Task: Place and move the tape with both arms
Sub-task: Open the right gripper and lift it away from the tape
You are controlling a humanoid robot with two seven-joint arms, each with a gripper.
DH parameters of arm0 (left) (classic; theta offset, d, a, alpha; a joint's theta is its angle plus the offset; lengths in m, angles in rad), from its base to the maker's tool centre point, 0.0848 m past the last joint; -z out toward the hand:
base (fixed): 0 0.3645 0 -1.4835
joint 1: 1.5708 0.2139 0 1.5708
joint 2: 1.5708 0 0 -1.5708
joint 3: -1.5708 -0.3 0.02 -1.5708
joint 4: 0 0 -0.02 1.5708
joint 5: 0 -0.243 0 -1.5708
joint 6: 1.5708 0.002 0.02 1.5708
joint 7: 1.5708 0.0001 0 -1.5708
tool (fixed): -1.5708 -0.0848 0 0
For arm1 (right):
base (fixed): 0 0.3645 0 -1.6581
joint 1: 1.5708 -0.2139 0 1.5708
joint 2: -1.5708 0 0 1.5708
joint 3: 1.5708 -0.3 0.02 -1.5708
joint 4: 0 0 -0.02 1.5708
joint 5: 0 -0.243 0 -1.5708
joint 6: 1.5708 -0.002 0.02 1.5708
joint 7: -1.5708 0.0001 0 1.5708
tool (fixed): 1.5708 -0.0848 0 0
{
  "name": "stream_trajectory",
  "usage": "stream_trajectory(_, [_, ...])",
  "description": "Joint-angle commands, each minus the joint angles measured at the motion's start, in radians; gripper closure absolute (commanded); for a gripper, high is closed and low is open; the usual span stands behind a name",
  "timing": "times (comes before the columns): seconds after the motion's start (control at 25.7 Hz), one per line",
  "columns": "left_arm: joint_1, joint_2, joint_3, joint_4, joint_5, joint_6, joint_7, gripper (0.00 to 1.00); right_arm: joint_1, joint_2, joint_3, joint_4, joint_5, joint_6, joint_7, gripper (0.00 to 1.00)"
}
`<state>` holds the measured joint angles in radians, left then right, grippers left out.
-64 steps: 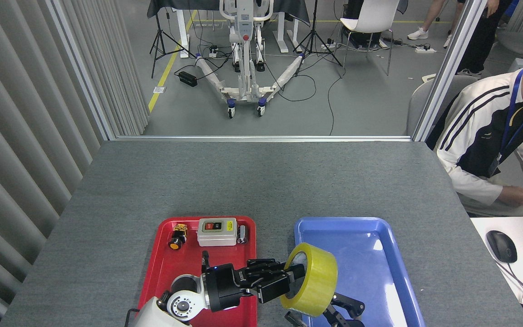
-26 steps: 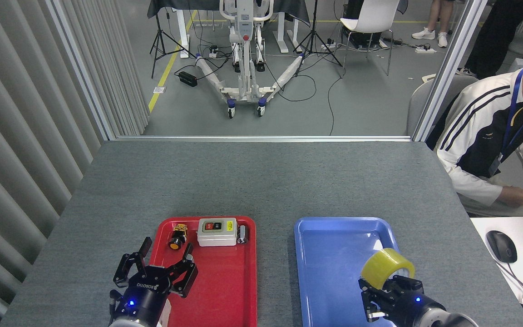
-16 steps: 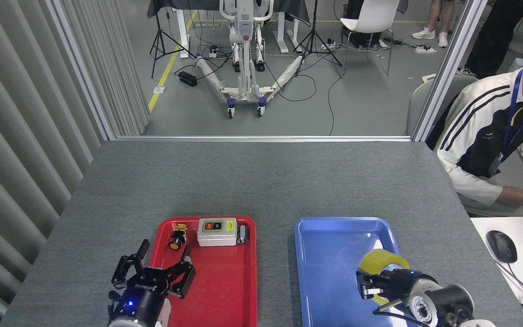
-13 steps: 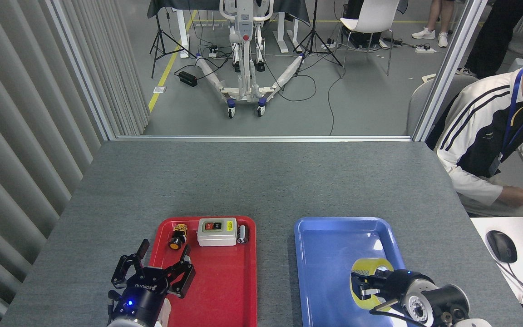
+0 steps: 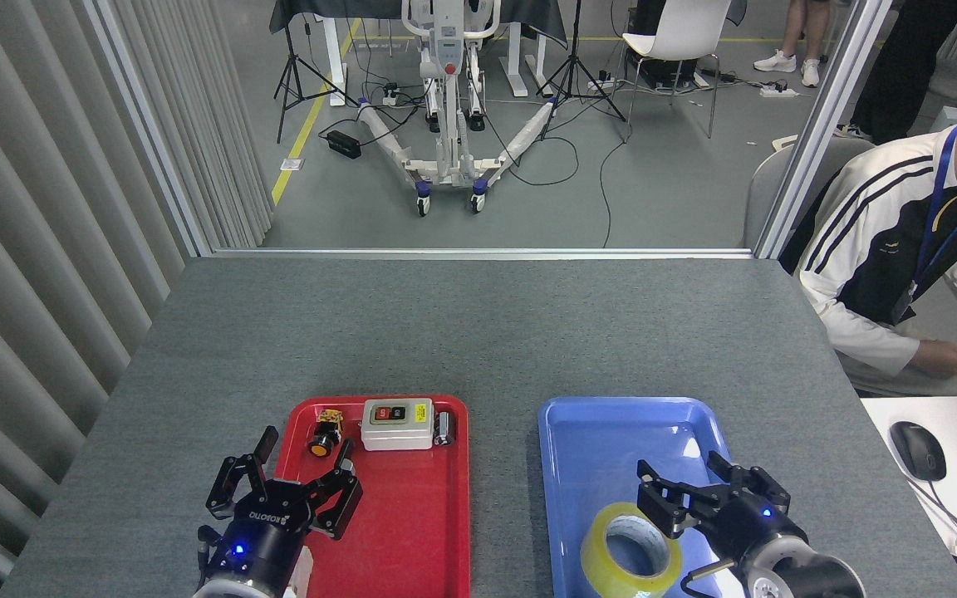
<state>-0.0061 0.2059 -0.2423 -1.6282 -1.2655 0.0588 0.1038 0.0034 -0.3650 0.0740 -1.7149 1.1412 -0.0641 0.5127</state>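
Both arms are running off the bottom edge of the view, so only their far ends are showing. The right gripper [image 5: 699,490] is sitting over the near half of the blue tray [image 5: 595,415], its black fingers [image 5: 660,498] spread apart and closing on nothing. Just beside it, to its left and slightly nearer the camera, the tape [image 5: 630,552] is lying flat on the blue tray, its yellow rim ringing a white core. Its centre hole is facing upward, so the roll's axis is standing roughly vertical. The nearest finger is reaching close to the roll's far right edge; whether it is touching cannot be told from this angle. The roll's near edge is almost meeting the bottom of the view.

The left gripper [image 5: 292,477] is hovering at the near left edge of the red tray [image 5: 412,531], its fingers fanned wide and gripping nothing. Ahead of it, at the far end of that tray, a grey switch box [image 5: 396,423], a small yellow push-button part [image 5: 326,432] and a small metal cylinder [image 5: 444,428] are sitting in a row; their finer details are too small to make out. A seated person [image 5: 902,249] is partly cut off at the right edge.
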Motion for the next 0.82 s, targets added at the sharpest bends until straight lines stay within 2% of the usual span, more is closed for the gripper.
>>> stream_trajectory(0.0, [0.000,0.001,0.001,-0.002,0.002,-0.005,0.001,0.00,0.079,-0.002,-0.048,0.001,0.000,0.004,-0.266,0.00])
stream_trajectory(0.12, [0.001,0.003,0.001,-0.001,0.002,-0.005,0.001,0.00,0.133,-0.002,-0.068,0.014,0.008,0.012,-0.425,0.00])
stream_trajectory(0.19, [0.001,0.003,0.001,-0.001,0.002,-0.005,0.001,0.00,0.144,0.004,-0.069,0.015,0.046,0.023,-0.476,0.00])
stream_trajectory(0.27, [0.000,0.001,0.001,0.002,0.003,-0.005,0.001,0.00,0.152,0.011,-0.071,0.015,0.089,0.049,-0.485,0.00])
stream_trajectory(0.35, [0.001,0.000,0.001,0.002,0.003,-0.005,0.001,0.00,0.152,0.014,-0.071,0.015,0.106,0.064,-0.487,0.00])
stream_trajectory(0.78, [0.000,-0.006,0.003,0.002,0.005,-0.005,-0.001,0.00,0.153,0.035,-0.099,0.023,0.106,0.067,-0.480,0.00])
